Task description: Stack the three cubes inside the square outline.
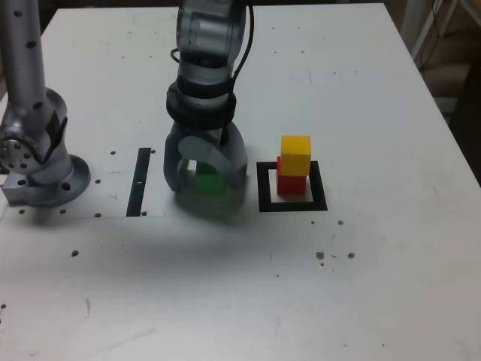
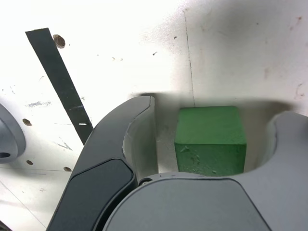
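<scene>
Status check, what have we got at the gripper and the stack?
Gripper open, fingers either side of green cube, not touching. Yellow cube on red cube, inside square outline. Nothing seen between fingers and green.

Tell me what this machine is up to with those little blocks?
A robot arm's open gripper is around the green cube, with a gap at each side, apparently about to grip it. The yellow cube already sits on the red cube, inside the black square outline. Only green remains to be stacked.
</scene>
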Controlling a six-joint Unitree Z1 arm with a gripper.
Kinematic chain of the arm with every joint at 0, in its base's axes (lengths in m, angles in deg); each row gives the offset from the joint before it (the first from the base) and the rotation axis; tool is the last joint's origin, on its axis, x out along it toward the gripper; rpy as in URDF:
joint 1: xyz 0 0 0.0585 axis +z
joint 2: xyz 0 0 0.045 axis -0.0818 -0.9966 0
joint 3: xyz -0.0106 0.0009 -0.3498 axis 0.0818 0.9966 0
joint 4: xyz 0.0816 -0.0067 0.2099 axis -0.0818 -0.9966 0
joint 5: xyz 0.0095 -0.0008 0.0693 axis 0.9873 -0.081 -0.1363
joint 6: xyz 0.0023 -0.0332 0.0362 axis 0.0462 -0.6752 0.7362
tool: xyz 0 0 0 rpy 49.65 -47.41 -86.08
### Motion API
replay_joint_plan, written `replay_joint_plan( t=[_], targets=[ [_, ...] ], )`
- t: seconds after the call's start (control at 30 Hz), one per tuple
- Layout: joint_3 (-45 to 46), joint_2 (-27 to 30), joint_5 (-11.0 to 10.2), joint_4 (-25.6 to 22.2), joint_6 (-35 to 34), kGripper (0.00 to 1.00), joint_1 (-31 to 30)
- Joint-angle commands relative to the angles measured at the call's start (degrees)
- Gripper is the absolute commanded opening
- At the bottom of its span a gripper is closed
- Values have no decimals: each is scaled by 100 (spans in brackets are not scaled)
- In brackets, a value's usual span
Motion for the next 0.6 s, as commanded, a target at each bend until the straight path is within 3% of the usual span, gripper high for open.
replay_joint_plan(
  t=[0.0, 0.13, 0.57],
  targets=[
    [-22, -29, -12, 10, 1, 39, 10],
    [-22, -14, -37, 58, 1, 28, 10],
    [-47, 46, -57, 9, 27, 28, 10]
  ],
)
